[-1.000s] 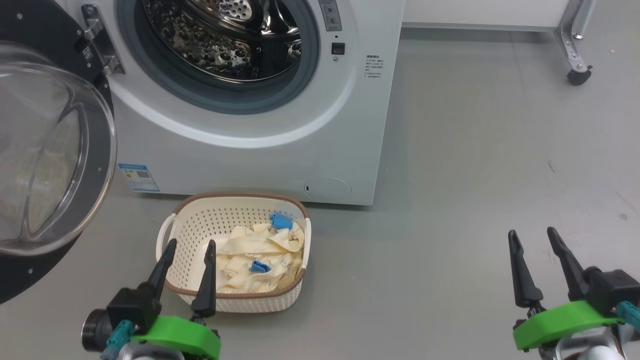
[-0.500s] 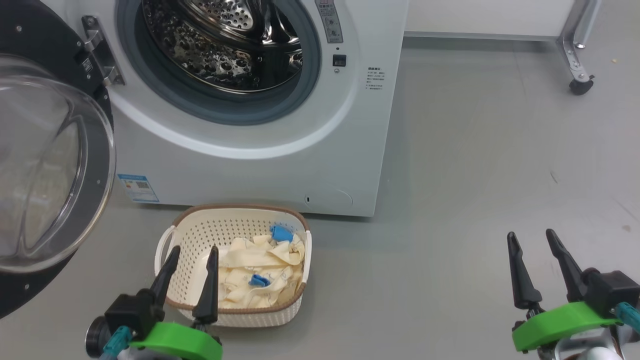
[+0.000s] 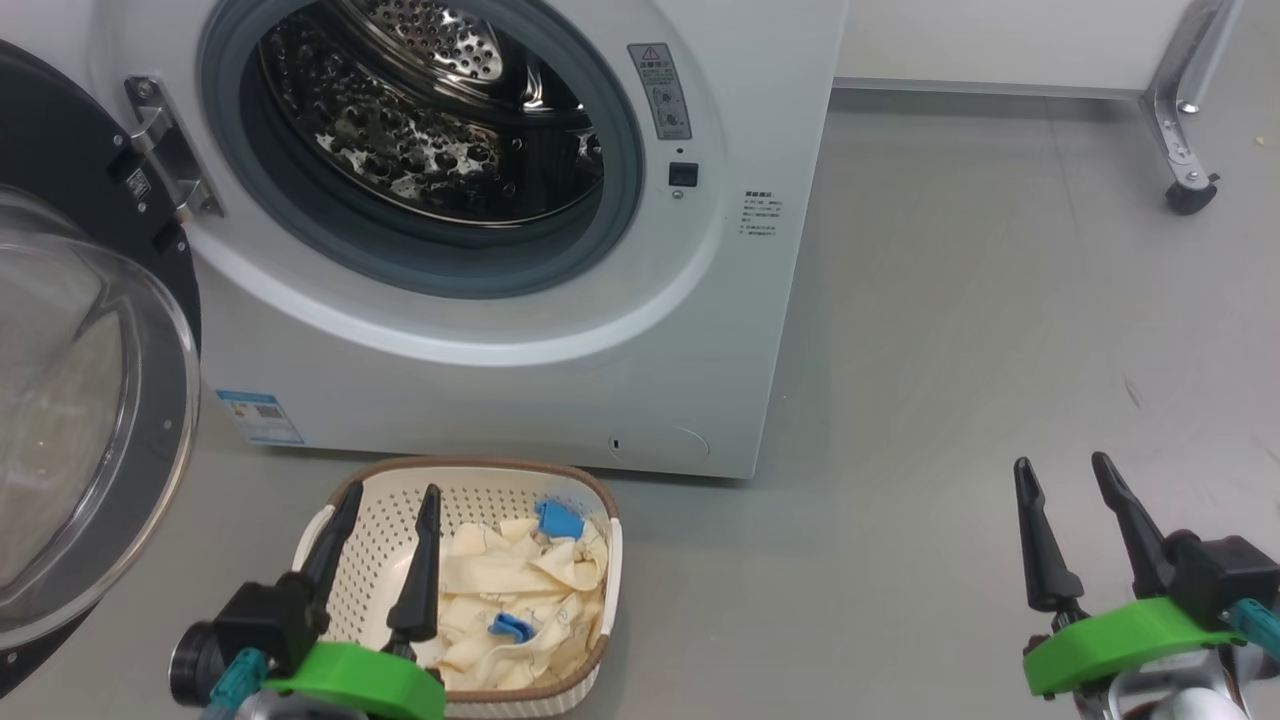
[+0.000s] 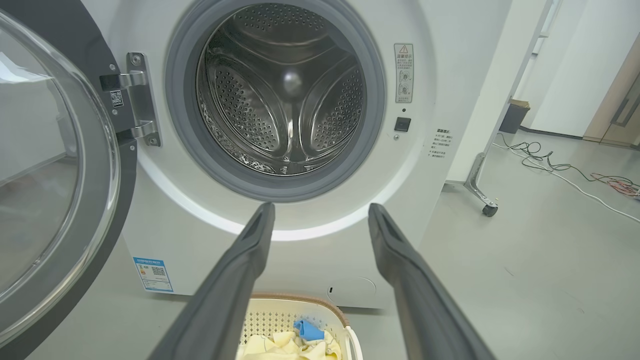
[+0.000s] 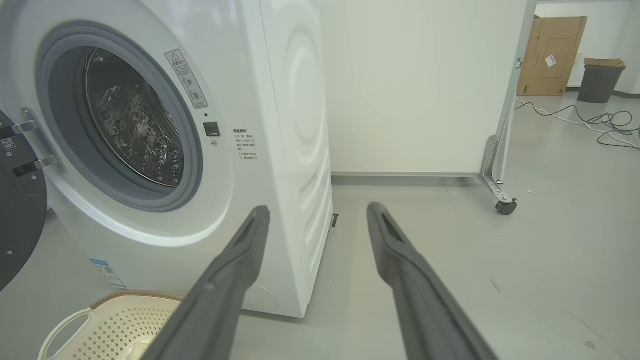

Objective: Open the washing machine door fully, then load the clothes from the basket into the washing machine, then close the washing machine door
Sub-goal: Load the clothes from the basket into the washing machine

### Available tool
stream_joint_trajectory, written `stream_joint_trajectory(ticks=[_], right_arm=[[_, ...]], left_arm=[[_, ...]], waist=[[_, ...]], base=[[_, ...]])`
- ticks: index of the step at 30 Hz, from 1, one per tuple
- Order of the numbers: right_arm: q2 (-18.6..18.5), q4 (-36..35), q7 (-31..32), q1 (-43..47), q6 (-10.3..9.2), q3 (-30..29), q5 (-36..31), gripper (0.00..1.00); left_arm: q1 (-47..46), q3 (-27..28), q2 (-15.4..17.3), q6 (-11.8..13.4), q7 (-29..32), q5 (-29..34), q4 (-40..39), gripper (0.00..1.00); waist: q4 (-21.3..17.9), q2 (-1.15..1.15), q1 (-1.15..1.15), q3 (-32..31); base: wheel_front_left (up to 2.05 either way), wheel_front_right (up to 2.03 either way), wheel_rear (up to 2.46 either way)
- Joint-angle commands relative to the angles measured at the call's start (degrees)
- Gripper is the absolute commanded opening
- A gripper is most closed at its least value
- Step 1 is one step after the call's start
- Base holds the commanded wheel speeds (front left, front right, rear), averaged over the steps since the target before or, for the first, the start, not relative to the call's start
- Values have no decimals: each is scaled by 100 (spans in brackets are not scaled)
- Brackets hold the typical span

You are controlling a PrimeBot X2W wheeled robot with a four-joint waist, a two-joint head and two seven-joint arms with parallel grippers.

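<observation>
The white washing machine (image 3: 560,300) stands ahead with its steel drum (image 3: 430,110) bare inside. Its door (image 3: 90,420), black rim and clear glass bowl, hangs swung wide to the left (image 4: 50,175). On the floor before it sits the cream basket (image 3: 350,500) holding cream-yellow clothes (image 3: 510,590) with blue cuffs. My left gripper (image 3: 390,497) hovers open over the basket's near left side, nothing between its fingers. At the lower right my right gripper (image 3: 1060,470) stands open above bare floor, well away from the basket (image 5: 100,325).
A white partition panel on a metal leg with a castor (image 3: 1190,195) stands behind and right of the washer. Cables (image 5: 600,122), a cardboard box (image 5: 550,55) and a dark bin (image 5: 597,80) lie farther back on the right. Grey floor stretches to the right of the machine.
The whole head view has shifted: washer, door and basket sit lower in the picture, so I have moved nearer the washer. Both grippers stay open and have travelled along with me.
</observation>
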Motion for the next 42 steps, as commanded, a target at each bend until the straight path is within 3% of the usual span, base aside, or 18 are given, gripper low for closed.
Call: stream_joint_trajectory(ticks=[1,32,42], right_arm=[[-24,-169,-55,-280,20,85,21,100],[-63,-148,-55,-285,20,87,39,100],[-113,-38,-55,-429,20,31,1,100]], left_arm=[[-191,181,35,13,-81,51,-201,100],[-185,170,-30,-27,-81,94,-108,100],[-443,115,-37,-37,-81,100,149,100]], waist=[[2,0,-1,10],[33,0,-1,-28],[-15,0,-1,720]], base=[[49,-49,0],[2,-2,0],[0,0,0]])
